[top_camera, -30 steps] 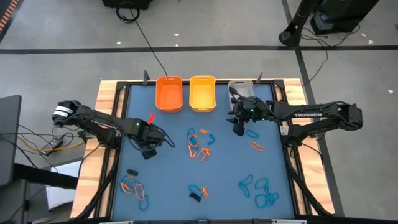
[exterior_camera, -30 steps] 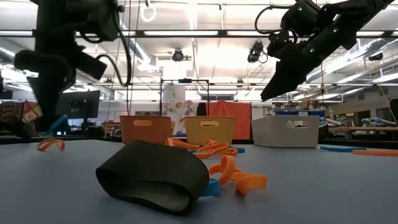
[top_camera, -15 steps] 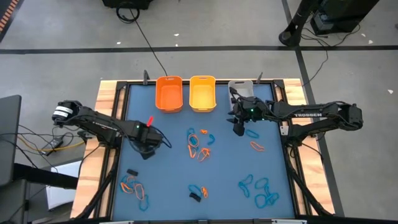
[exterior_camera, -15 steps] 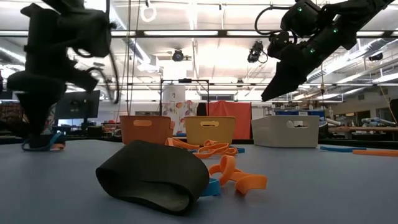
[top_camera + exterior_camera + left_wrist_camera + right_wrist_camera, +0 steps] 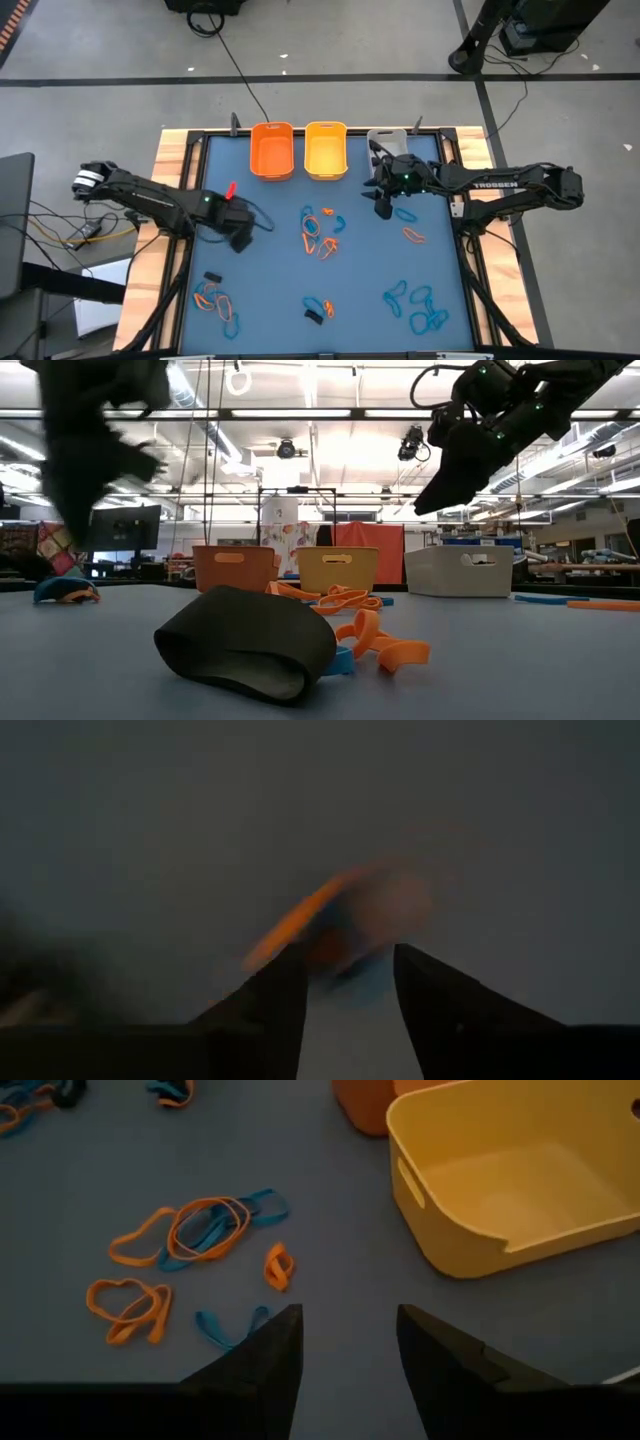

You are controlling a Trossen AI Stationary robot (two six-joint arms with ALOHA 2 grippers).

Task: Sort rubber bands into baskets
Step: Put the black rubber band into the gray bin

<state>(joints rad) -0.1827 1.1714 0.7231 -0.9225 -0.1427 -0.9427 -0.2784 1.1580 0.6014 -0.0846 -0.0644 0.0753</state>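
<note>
The blue-topped work table (image 5: 270,290) carries three small rectangular plastic baskets in a row at its far edge: the orange basket (image 5: 271,150), the yellow-orange basket (image 5: 325,148) and the light grey-white basket (image 5: 388,139). The grey one is partly covered by the right arm. The right gripper (image 5: 382,208) hovers just in front of that basket, raised above the table. It has not shifted over the last second, and its fingers are spread with nothing between them. The change is on the left. A second ago the left gripper (image 5: 240,241) was pressed together low on the table's left side. Its fingers now stand apart. A small tangle of teal and orange rubber bands (image 5: 65,591) lies on the table under it, far from any basket. The tangle seems to have slipped or been let go, so that pick probably has to be tried again. The other thin rubber bands (image 5: 320,232) are scattered in clusters across the table. A chunky black band (image 5: 250,642) sits closest to the low camera.
</note>
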